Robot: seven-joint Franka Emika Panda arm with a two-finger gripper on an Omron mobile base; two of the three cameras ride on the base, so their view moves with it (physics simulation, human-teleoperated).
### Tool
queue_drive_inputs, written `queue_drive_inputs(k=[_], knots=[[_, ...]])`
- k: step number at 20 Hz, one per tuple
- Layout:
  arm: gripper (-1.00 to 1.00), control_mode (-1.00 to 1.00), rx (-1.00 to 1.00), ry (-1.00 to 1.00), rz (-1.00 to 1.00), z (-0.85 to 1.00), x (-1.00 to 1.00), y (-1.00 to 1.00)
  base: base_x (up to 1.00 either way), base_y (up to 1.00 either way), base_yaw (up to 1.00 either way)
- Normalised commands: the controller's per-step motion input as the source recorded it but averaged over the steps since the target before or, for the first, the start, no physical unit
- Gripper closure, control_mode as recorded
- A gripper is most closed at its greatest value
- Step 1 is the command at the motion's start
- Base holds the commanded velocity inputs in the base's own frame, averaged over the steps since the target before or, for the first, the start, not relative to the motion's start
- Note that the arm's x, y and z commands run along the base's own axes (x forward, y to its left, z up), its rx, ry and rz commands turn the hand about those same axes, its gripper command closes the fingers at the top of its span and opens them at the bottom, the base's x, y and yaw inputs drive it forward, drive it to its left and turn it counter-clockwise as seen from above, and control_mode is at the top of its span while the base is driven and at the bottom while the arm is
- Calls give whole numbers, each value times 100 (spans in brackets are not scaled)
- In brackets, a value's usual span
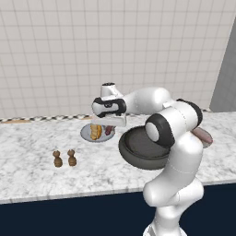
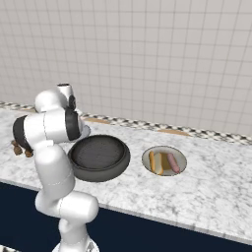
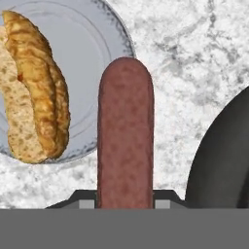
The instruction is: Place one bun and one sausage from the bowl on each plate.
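Pincer [image 3: 125,204] was clamped on a sausage [image 3: 125,136], which stuck out straight ahead of it. Just past the sausage's left side lay a plate [image 3: 97,44] w/ a bun [image 3: 36,92] on it, on the marble worktop [image 3: 194,63]. Dark bowl [image 3: 223,160] sat close on the pincer's right. Far side of bowl, 2nd plate [image 2: 180,156] held a bun & sausage. Two shakers [image 1: 64,158] stood well off, left of the near plate and closer to the worktop's front edge.

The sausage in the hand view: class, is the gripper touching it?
Touching. In the hand view the sausage rises straight from between the gripper fingertips, pinched on both sides, with the plate behind it.
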Motion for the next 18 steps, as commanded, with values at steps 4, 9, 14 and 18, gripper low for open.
queue_drive_inputs(k=[4, 9, 14, 18], knots=[[100, -100, 0, 0, 0, -32, 36, 1, 0, 0, 0], [100, -100, 0, -2, 0, -29, 25, 0, 0, 0, 0], [100, -100, 0, -1, 0, -9, 22, 0, 0, 0, 0], [100, -100, 0, -1, 0, -17, 22, 0, 0, 0, 0]])
